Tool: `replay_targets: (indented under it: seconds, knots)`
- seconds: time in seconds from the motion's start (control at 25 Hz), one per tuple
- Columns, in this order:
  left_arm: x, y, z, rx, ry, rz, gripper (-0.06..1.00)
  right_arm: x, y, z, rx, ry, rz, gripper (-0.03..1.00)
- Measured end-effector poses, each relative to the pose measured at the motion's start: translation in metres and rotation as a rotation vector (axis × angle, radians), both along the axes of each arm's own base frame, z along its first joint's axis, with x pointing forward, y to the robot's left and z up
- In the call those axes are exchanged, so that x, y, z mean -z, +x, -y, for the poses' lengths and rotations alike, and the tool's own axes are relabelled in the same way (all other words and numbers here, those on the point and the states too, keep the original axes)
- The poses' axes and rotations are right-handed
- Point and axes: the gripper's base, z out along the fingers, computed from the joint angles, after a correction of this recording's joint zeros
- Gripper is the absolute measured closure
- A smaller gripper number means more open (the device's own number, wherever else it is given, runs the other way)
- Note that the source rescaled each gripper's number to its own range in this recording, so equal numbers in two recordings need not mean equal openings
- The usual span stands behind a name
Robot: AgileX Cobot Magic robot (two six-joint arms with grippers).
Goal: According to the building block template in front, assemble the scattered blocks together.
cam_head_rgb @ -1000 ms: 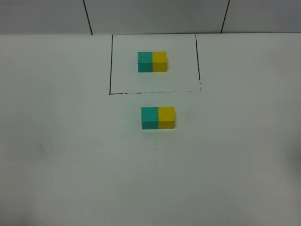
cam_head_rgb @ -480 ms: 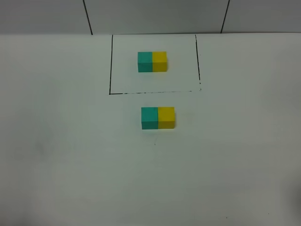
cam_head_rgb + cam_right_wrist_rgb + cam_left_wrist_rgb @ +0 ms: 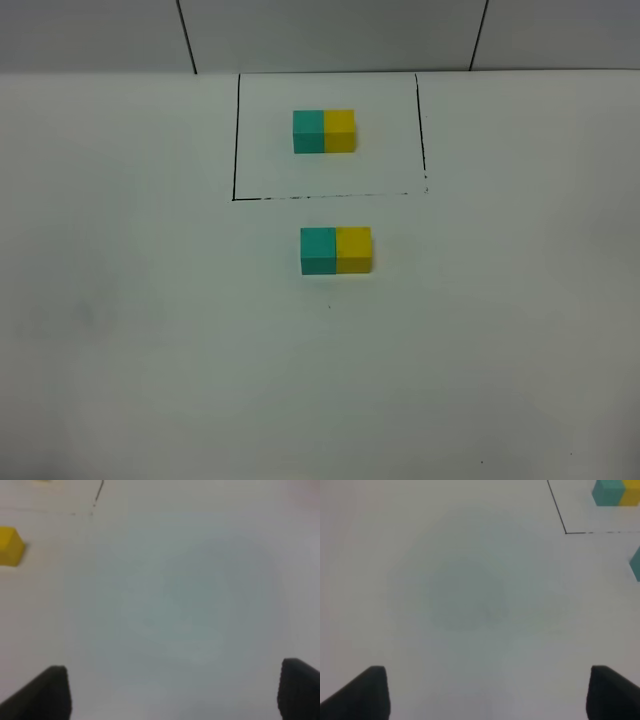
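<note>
The building block template (image 3: 324, 131), a teal cube joined to a yellow cube, sits inside a thin black drawn rectangle (image 3: 236, 150) at the back of the white table; the left wrist view catches it (image 3: 616, 492) too. In front of it, the teal block (image 3: 318, 250) and the yellow block (image 3: 354, 249) stand side by side, touching. The left wrist view shows a sliver of the teal block (image 3: 636, 565); the right wrist view shows the yellow block (image 3: 10, 546). Neither arm appears in the high view. My left gripper (image 3: 487, 692) and right gripper (image 3: 175, 692) both hang open over bare table, holding nothing.
The white table (image 3: 150, 350) runs to a grey tiled wall (image 3: 330, 35) behind. Only the two block pairs and the drawn outline lie on it.
</note>
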Motion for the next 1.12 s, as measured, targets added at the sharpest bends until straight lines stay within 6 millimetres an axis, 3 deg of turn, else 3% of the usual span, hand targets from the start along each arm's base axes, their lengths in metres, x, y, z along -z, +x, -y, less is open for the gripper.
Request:
replay_targets:
  seconds: [0.36,1.12]
  knots:
    - [0.000,0.000,0.000,0.000,0.000,0.000,0.23,-0.001,-0.016,-0.003,0.000,-0.008,0.078,0.23]
    - [0.000,0.000,0.000,0.000,0.000,0.000,0.23,0.013,-0.032,0.003,0.096,-0.007,0.048,0.23]
